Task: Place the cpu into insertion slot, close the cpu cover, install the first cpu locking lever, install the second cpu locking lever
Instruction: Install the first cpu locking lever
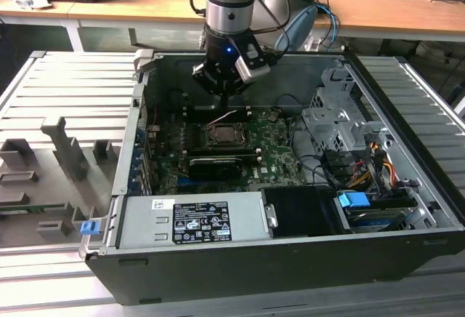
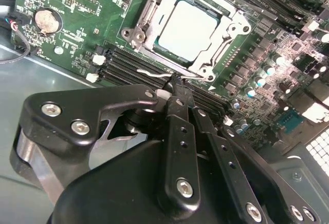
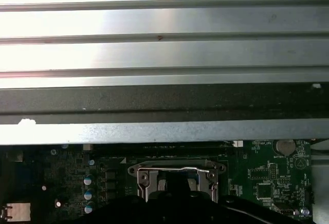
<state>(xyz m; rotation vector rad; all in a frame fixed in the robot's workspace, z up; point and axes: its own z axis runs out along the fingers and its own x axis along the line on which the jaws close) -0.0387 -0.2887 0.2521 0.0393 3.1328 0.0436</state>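
The cpu [image 2: 187, 29] lies flat in the insertion slot [image 1: 224, 137], its silvery face showing through the window of the cpu cover [image 2: 227, 17], which is folded down over it. A thin wire locking lever [image 2: 151, 73] runs along the socket's edge next to the memory slots and rises at an angle in the exterior view. My gripper [image 2: 177, 86] is shut, its tips right at that lever's free end; I cannot tell whether the wire is pinched between them. In the exterior view the gripper [image 1: 224, 105] hangs just above the socket's far side. The first wrist view shows the socket frame [image 3: 177, 175].
The open computer case holds a grey power supply [image 1: 192, 219] at the front, a black heatsink block [image 1: 214, 164], a drive cage [image 1: 338, 124] and cables [image 1: 363, 164]. Memory slots [image 2: 128, 64] and a coin battery [image 2: 45, 21] flank the socket. A grey fixture tray [image 1: 58, 157] lies outside.
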